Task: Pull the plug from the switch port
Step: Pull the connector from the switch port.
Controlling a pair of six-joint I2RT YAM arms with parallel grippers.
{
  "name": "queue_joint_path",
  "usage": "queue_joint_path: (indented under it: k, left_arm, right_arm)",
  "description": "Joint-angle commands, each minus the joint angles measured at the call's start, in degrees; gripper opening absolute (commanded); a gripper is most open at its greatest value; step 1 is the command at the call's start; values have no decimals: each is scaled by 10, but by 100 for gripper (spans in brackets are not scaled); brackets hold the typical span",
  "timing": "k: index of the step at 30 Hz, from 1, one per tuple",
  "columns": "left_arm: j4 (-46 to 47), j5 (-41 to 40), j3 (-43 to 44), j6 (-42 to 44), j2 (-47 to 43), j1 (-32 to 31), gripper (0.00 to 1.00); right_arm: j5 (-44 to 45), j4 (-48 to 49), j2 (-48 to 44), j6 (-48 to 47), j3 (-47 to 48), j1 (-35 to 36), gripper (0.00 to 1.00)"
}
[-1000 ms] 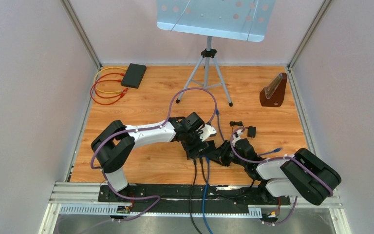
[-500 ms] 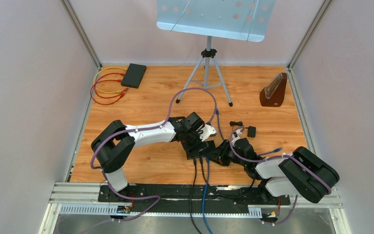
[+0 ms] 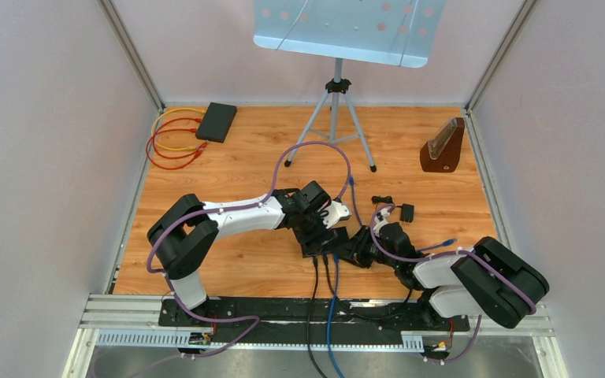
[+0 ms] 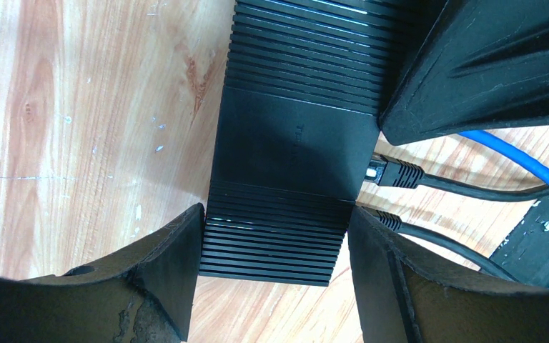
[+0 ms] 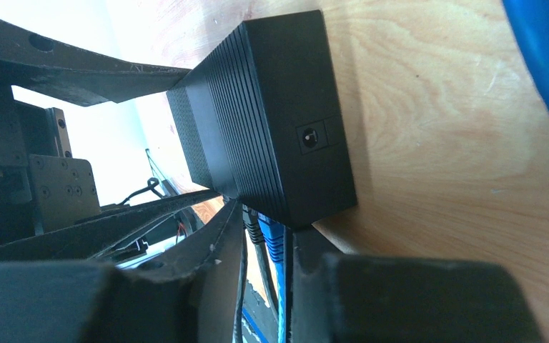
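The left arm (image 3: 236, 214) reaches right across the wooden table (image 3: 236, 264), wrist pitched down. The left end effector (image 4: 275, 229) clamps both sides of the black ribbed network switch (image 4: 286, 143). The right arm (image 3: 441, 272) lies low, reaching left. The right end effector (image 5: 268, 250) stands narrow around the blue plug (image 5: 275, 239) at the switch's port face; whether it grips cannot be determined. Lettering on the switch is illegible.

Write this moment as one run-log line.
left fingers: clamp switch | right fingers: around blue plug, grip unclear | blue plug: in port
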Motion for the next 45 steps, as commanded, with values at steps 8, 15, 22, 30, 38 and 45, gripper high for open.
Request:
queue_joint_path:
  k: [8, 15, 22, 30, 38, 45]
  left_arm:
    - [7, 27, -10, 5, 25, -7, 56]
    - [10, 30, -14, 4, 24, -6, 56]
    - [9, 30, -11, 4, 26, -7, 56]
    - [10, 35, -11, 3, 26, -7, 56]
    - [12, 40, -15, 2, 27, -7, 55]
    - [8, 30, -12, 5, 27, -7, 54]
  right_arm:
    - [-14, 10, 4, -50, 2, 4, 32]
    - [0, 2, -1, -46, 11, 4, 25]
    - [-25, 29, 35, -56, 29, 4, 24]
    - [5, 33, 57, -15, 27, 4, 25]
    - [6, 20, 79, -1, 42, 3, 7]
    - [-70, -14, 112, -85, 65, 4, 0]
